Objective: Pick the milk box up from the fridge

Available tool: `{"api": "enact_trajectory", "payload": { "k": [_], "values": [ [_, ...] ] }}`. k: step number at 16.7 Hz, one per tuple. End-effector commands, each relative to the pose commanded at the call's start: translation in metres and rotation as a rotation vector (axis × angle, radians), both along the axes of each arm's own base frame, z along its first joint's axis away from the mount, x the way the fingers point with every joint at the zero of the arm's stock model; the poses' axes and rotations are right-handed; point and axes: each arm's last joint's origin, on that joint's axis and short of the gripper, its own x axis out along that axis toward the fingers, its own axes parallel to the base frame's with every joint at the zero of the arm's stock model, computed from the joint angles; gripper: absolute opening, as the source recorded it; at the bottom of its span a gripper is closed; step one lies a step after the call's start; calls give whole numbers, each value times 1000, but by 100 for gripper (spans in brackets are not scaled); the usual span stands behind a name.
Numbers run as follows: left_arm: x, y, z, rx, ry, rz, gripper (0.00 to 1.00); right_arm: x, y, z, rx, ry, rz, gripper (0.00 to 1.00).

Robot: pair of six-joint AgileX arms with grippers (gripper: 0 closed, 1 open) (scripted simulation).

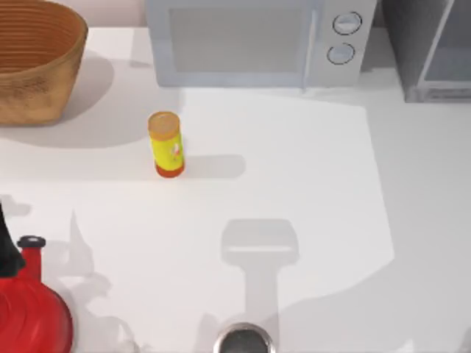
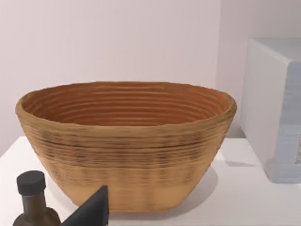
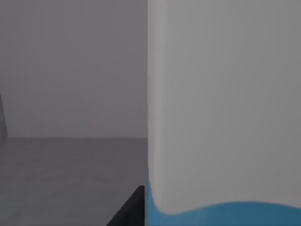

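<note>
One carton, the milk box [image 3: 221, 108], stands very close before your right hand's camera, its white side above a light blue band, on a grey floor with a grey wall behind. Whether that hand is wide, narrow or holding, you cannot tell. From above, the fridge [image 1: 434, 51] sits at the desk's [image 1: 309, 184] far right corner, beside the microwave [image 1: 257, 40].

Left gripper finger [image 2: 91, 209]: matte black, wedge-shaped, tapering to a point. Right gripper finger [image 3: 129, 209]: same black, a flat slanted edge. I see no markings on either.
</note>
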Motion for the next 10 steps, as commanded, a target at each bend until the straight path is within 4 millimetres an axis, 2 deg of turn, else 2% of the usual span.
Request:
{"api": "enact_trajectory", "payload": {
  "k": [1, 2, 10],
  "values": [
    [0, 0, 0, 0, 0, 0, 100, 0, 0, 0, 0, 0, 0, 2],
    [0, 0, 0, 0, 0, 0, 100, 0, 0, 0, 0, 0, 0, 0],
    [0, 0, 0, 0, 0, 0, 100, 0, -1, 1, 1, -2, -3, 0]
  ]
}}
